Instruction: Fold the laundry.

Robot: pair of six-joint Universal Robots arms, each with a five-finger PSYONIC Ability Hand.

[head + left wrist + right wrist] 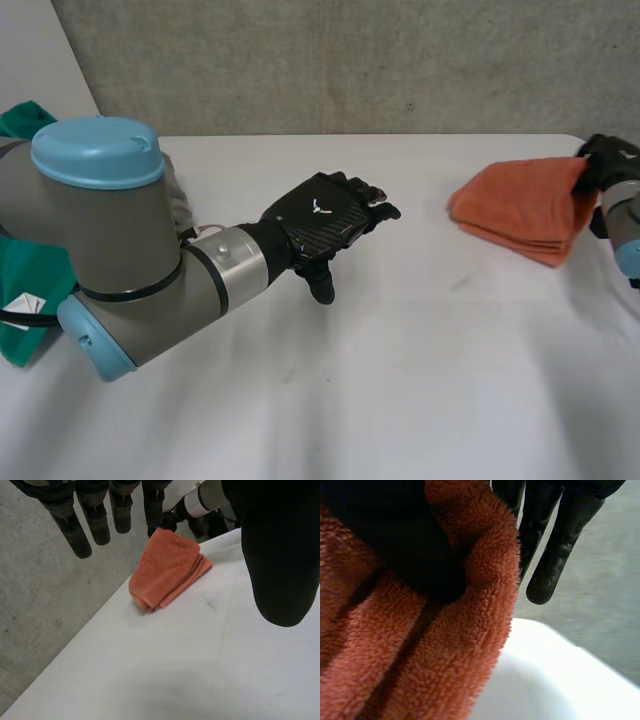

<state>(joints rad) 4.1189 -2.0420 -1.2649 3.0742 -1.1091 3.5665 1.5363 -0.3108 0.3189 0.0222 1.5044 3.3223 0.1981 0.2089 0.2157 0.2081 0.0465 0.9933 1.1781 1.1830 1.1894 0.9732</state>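
Observation:
A folded orange towel (525, 210) lies near the table's right end. My right hand (605, 160) is at the towel's far right corner. In the right wrist view its thumb (415, 545) presses into the orange towel (445, 655), with the fingers (555, 555) on the other side of the fold, so it pinches the edge. My left hand (320, 215) hovers over the middle of the table, open and holding nothing. In the left wrist view its fingers (75, 525) hang straight, with the orange towel (167, 570) beyond them and the right hand (167, 522) at the towel's far corner.
Green cloth (30, 290) lies at the table's left end, partly behind my left arm (120, 250). The white table (400, 380) ends just right of the towel, and its far edge runs close behind it.

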